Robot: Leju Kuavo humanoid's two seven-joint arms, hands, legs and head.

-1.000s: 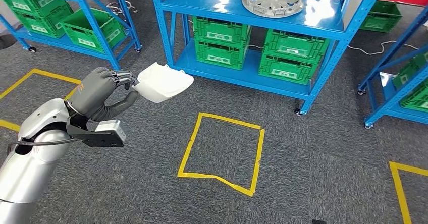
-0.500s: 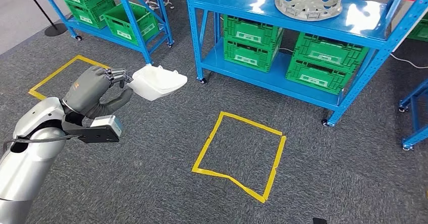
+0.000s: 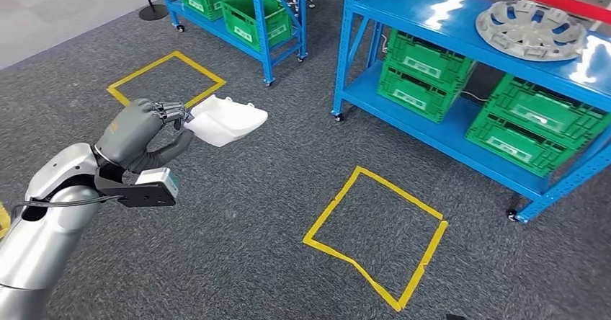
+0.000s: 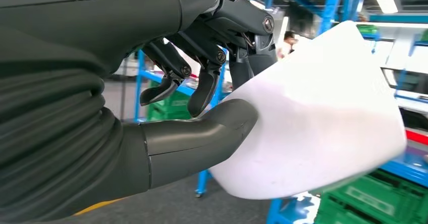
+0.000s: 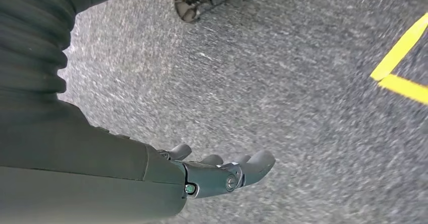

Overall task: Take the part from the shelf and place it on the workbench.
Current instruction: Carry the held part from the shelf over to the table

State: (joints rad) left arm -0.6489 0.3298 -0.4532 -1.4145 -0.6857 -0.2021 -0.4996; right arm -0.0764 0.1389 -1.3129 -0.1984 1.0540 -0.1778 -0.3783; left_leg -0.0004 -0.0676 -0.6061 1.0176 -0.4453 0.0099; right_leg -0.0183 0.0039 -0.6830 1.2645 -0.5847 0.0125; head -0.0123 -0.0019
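We observed the left hand raised in front of the robot, grasping the white part at one edge. In the left wrist view the thumb pressed against the near face of the white part while the darker fingers curled over its rim. The part was thus carried in the air above the grey carpet, clear of every shelf.

The right hand hung above the carpet with its fingers extended, slightly apart and grasping nothing.

We take the blue shelf as our landmark. The held part lay well to the left of this shelf. A grey wheel cover rested on the shelf's upper level, and green crates stood stacked on its lower level. A square of yellow tape marked the carpet in front of the shelf. A second yellow square lay further left of the shelf, just behind the held part. Beyond that square stood another blue rack carrying green crates.
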